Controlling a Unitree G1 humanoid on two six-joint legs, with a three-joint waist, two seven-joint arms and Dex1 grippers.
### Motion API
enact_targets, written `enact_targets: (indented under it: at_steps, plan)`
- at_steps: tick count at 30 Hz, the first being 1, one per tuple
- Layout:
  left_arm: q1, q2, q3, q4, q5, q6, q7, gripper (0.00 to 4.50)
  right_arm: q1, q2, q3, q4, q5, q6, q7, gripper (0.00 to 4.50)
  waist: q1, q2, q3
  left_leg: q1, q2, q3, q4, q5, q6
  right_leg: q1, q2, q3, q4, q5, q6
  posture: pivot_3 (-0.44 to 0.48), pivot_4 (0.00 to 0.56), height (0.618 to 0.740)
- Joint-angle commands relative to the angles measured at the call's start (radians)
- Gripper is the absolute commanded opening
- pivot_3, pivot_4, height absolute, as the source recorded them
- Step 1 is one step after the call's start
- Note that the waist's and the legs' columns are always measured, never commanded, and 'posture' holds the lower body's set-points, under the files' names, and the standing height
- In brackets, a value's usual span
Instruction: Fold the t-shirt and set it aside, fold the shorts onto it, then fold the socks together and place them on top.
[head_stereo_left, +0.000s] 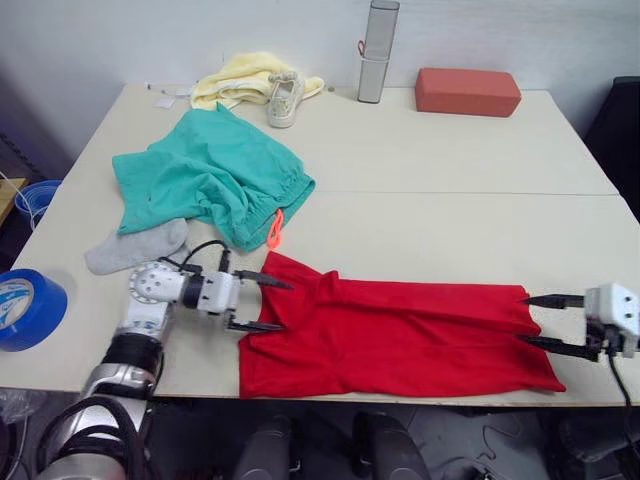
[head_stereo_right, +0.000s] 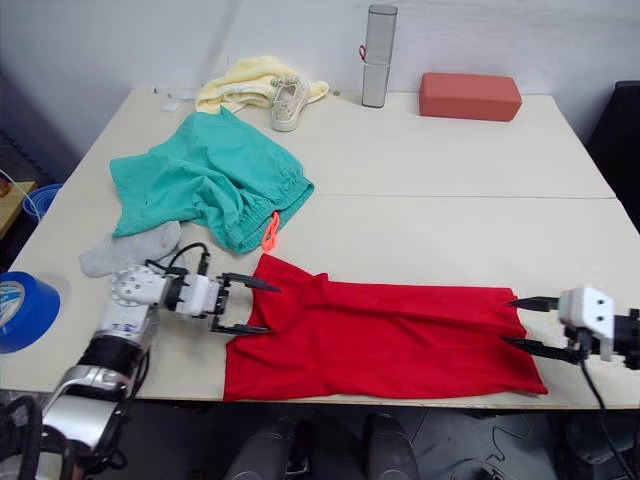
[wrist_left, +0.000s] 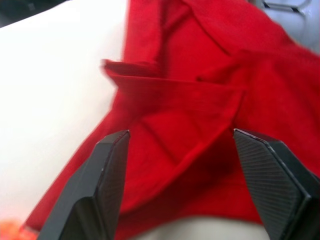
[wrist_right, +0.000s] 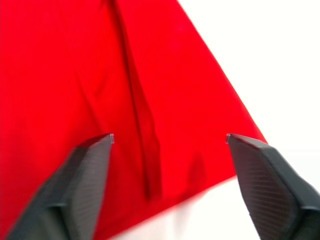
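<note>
On the table (head_stereo_left: 450, 150), the far edge from 11 to 1 o'clock holds one yellow cloth (head_stereo_left: 240, 78), one pale sneaker (head_stereo_left: 284, 100), one grey bottle (head_stereo_left: 377, 50) and one red block (head_stereo_left: 467, 91), while one roll of blue tape (head_stereo_left: 25, 308) sits at the table's left edge at 9 o'clock. The shorts (head_stereo_left: 210, 178) lie at 10 o'clock, touching the socks (head_stereo_left: 135, 247), which look like one grey heap. The t-shirt (head_stereo_left: 400, 335), folded into a long strip, lies along the near edge at 6 o'clock, with the left gripper (head_stereo_left: 258, 302) spread wide at its left end and the right gripper (head_stereo_left: 543, 322) spread wide at its right end, neither holding anything.
</note>
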Motion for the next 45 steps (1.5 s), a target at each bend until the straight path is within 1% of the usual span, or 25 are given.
enact_targets:
  at_steps: [1,3,4,5,7,9,10,12,13,15,18,19,22,27,30,37,42,45]
  plan:
    - [-0.005,0.01,0.058,-0.153,-0.105,0.297,0.104,3.38,0.026,-0.013,-0.078,-0.137,0.08,0.149,-0.015,3.59,0.001,0.0,0.0,0.0,0.0,-0.001,0.0,0.0,0.0,0.001,0.0,-0.001,0.0,0.0,0.0,0.0,0.15,0.74]
    - [-0.016,0.004,0.076,-0.198,-0.133,0.441,0.168,3.38,0.035,0.008,-0.106,-0.19,0.089,0.175,-0.048,3.59,0.004,0.0,0.0,0.0,0.0,-0.002,0.0,0.0,0.001,0.002,0.0,-0.001,0.0,0.0,0.0,0.0,0.15,0.74]
    - [-0.03,-0.016,0.069,-0.208,-0.121,0.485,0.212,3.38,0.043,0.029,-0.109,-0.223,0.088,0.174,-0.065,3.59,0.007,0.0,0.0,0.0,0.0,-0.002,0.0,0.0,0.001,0.001,0.0,-0.001,0.0,0.0,0.0,0.0,0.15,0.74]
    - [-0.038,-0.031,0.064,-0.218,-0.11,0.514,0.242,3.38,0.05,0.044,-0.112,-0.247,0.086,0.174,-0.075,3.59,0.009,0.0,0.0,0.0,0.0,-0.002,0.0,0.0,0.0,0.001,0.0,-0.002,0.0,0.0,0.0,0.0,0.15,0.74]
    - [-0.054,-0.06,0.03,-0.224,-0.047,0.524,0.294,3.38,0.065,0.07,-0.111,-0.294,0.078,0.175,-0.089,3.59,0.016,0.0,0.0,-0.001,0.0,-0.002,0.0,0.0,0.0,0.001,0.0,-0.003,0.0,0.0,0.0,0.0,0.15,0.74]
    - [-0.07,-0.088,0.003,-0.218,0.003,0.527,0.333,2.99,0.066,0.093,-0.113,-0.317,0.07,0.164,-0.102,3.64,0.019,0.0,0.0,-0.001,-0.001,-0.002,0.0,0.0,0.0,0.001,0.0,-0.003,-0.001,0.0,0.0,0.0,0.15,0.74]
    - [-0.099,-0.128,-0.003,-0.181,0.031,0.519,0.386,2.81,0.058,0.111,-0.112,-0.325,0.065,0.157,-0.118,3.64,0.019,0.0,0.0,-0.001,-0.001,-0.001,0.0,0.0,0.0,0.001,0.0,-0.003,-0.001,0.0,0.0,0.0,0.15,0.74]
    - [-0.162,-0.201,-0.014,-0.082,0.092,0.489,0.481,2.19,0.051,0.138,-0.107,-0.336,0.056,0.149,-0.14,3.64,0.029,-0.001,0.001,-0.001,-0.001,-0.001,0.001,0.001,0.001,0.001,0.001,-0.003,0.0,0.001,0.001,0.0,0.15,0.74]
    - [-0.183,-0.219,-0.028,-0.048,0.122,0.471,0.492,1.87,0.052,0.145,-0.104,-0.341,0.05,0.147,-0.143,3.64,0.033,-0.001,0.001,-0.002,-0.001,-0.001,0.002,0.001,0.001,0.001,0.001,-0.003,0.0,0.001,0.002,0.0,0.15,0.74]
    - [-0.201,-0.232,-0.086,-0.007,0.2,0.386,0.468,1.28,0.055,0.156,-0.102,-0.351,0.04,0.142,-0.148,3.64,0.037,-0.001,0.001,-0.003,-0.001,0.0,0.002,0.002,0.001,0.0,0.001,-0.003,0.0,0.001,0.002,0.0,0.15,0.74]
    - [-0.219,-0.266,-0.124,0.025,0.238,0.323,0.451,0.26,0.054,0.167,-0.099,-0.357,0.027,0.132,-0.158,3.64,0.035,-0.001,0.0,-0.002,-0.001,0.003,0.001,0.002,0.003,-0.001,0.002,-0.002,-0.001,0.001,0.002,0.0,0.15,0.74]
    - [-0.223,-0.271,-0.133,0.032,0.249,0.309,0.442,0.01,0.054,0.17,-0.097,-0.357,0.022,0.128,-0.16,3.64,0.035,-0.001,0.001,-0.002,-0.001,0.003,0.001,0.003,0.005,-0.001,0.003,-0.002,-0.001,0.001,0.002,0.0,0.15,0.74]
    - [-0.224,-0.284,-0.144,0.038,0.263,0.275,0.416,0.01,0.055,0.181,-0.09,-0.365,0.009,0.124,-0.167,3.64,0.036,-0.001,0.001,-0.003,-0.001,0.003,0.001,0.003,0.006,-0.002,0.002,-0.002,-0.001,0.001,0.002,0.0,0.15,0.74]
    - [-0.183,-0.286,-0.158,-0.015,0.258,0.182,0.338,0.01,0.068,0.197,-0.094,-0.376,0.002,0.125,-0.178,3.64,0.036,-0.001,0.001,-0.003,-0.001,0.003,0.001,0.001,0.001,-0.001,0.002,-0.001,-0.001,0.001,0.002,0.0,0.15,0.74]
    - [-0.158,-0.287,-0.148,-0.05,0.257,0.119,0.334,0.01,0.078,0.2,-0.1,-0.376,0.0,0.123,-0.181,3.64,0.035,-0.001,0.001,-0.003,-0.001,0.003,0.001,0.001,0.001,-0.001,0.002,-0.001,-0.001,0.001,0.002,0.0,0.15,0.74]
    - [-0.06,-0.231,-0.174,-0.163,0.247,0.119,0.242,0.01,0.102,0.205,-0.09,-0.394,-0.002,0.147,-0.193,3.64,0.034,-0.001,0.0,-0.002,-0.001,0.003,0.001,0.001,0.002,-0.001,0.002,-0.001,-0.001,0.001,0.002,0.0,0.15,0.74]
    - [0.026,-0.199,-0.191,-0.261,0.239,0.188,0.227,0.01,0.094,0.209,-0.065,-0.442,0.011,0.204,-0.2,3.64,0.034,-0.001,0.0,-0.002,-0.001,0.002,0.001,0.001,0.002,-0.001,0.001,0.0,-0.001,0.001,0.002,0.0,0.15,0.74]
    - [0.062,-0.17,-0.156,-0.303,0.221,0.221,0.236,0.01,0.071,0.211,-0.037,-0.497,0.015,0.265,-0.223,3.64,0.033,-0.001,0.0,-0.002,0.0,0.001,0.001,0.001,0.002,-0.001,0.001,0.0,-0.001,0.001,0.002,0.0,0.15,0.74]
